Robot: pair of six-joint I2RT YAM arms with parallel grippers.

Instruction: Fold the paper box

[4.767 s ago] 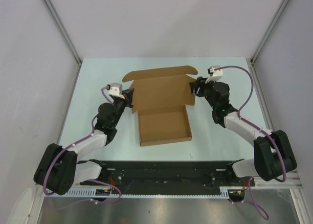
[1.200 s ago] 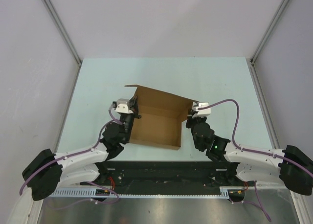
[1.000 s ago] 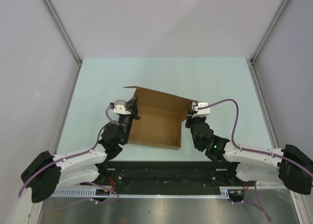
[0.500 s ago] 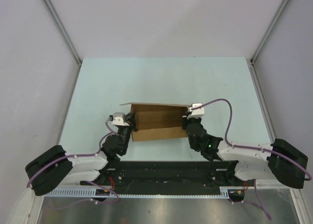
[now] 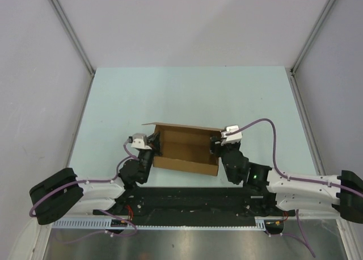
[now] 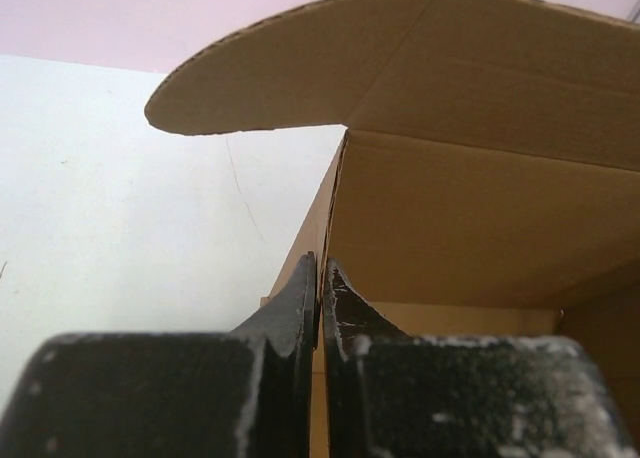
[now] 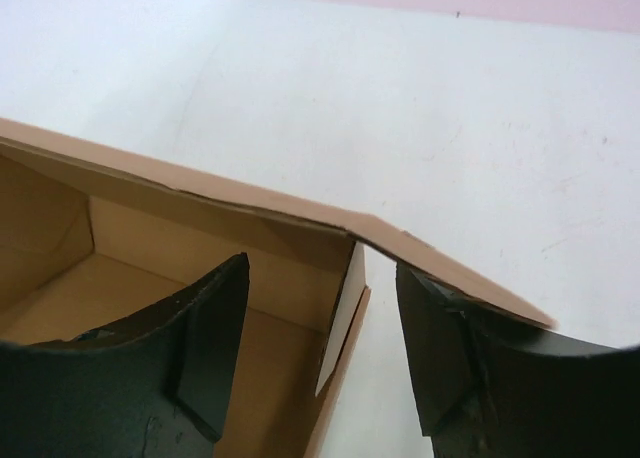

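The paper box (image 5: pixel 184 147) is brown cardboard, lying close to the arm bases with its open inside facing up and its lid (image 5: pixel 181 126) raised along the far side. My left gripper (image 5: pixel 154 142) is at the box's left wall. In the left wrist view the left gripper (image 6: pixel 320 266) is shut on that wall's thin edge, with the lid's rounded flap (image 6: pixel 290 88) overhead. My right gripper (image 5: pixel 217 144) is at the right wall. In the right wrist view the right gripper (image 7: pixel 322 278) stands open, its fingers either side of the box's right side wall (image 7: pixel 340 308) without touching it.
The pale green table (image 5: pixel 170 95) stretches away beyond the box, with white walls on three sides. A black rail (image 5: pixel 187 200) carrying the arm bases runs along the near edge, just in front of the box.
The right gripper has opened and let go of the box's right wall. The box, its inside already showing half a second ago, has only turned slightly, its right end coming nearer. The left gripper keeps its grip.
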